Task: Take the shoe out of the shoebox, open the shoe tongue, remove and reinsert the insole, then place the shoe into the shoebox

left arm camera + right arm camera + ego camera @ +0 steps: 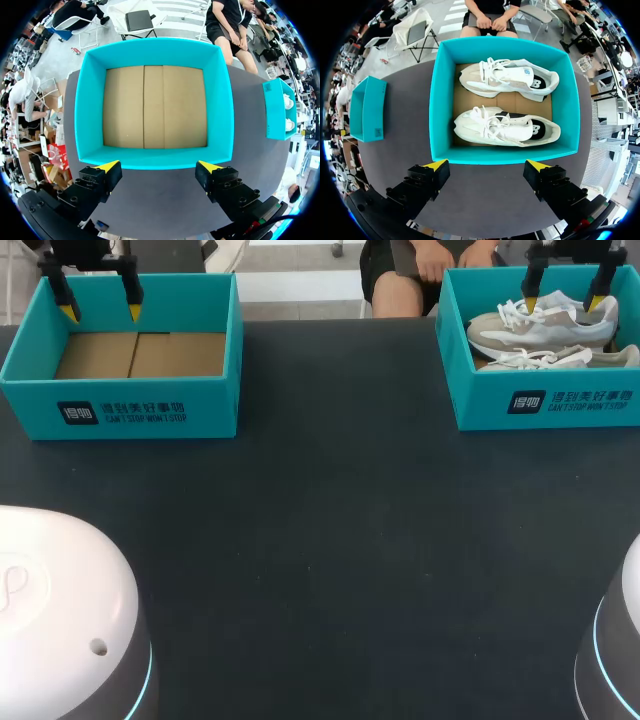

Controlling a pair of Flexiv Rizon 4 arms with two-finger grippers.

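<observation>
Hovering my right gripper (565,303) over the shoebox (545,405), fingers spread wide, empty | left gripper (100,312) well apart from it, likewise | both shoes (507,127) inside it; I judge nothing started.

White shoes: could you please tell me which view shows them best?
The right wrist view: both white shoes lie whole in the teal shoebox, seen from above. The head view hides their lower parts behind the box wall, under the right hand. The left wrist view shows only white slivers.

shoebox (440,100): teal matt card, brown card floor | shoes (505,127): pale cloth, matt | table (330,540): dark, matt
</observation>
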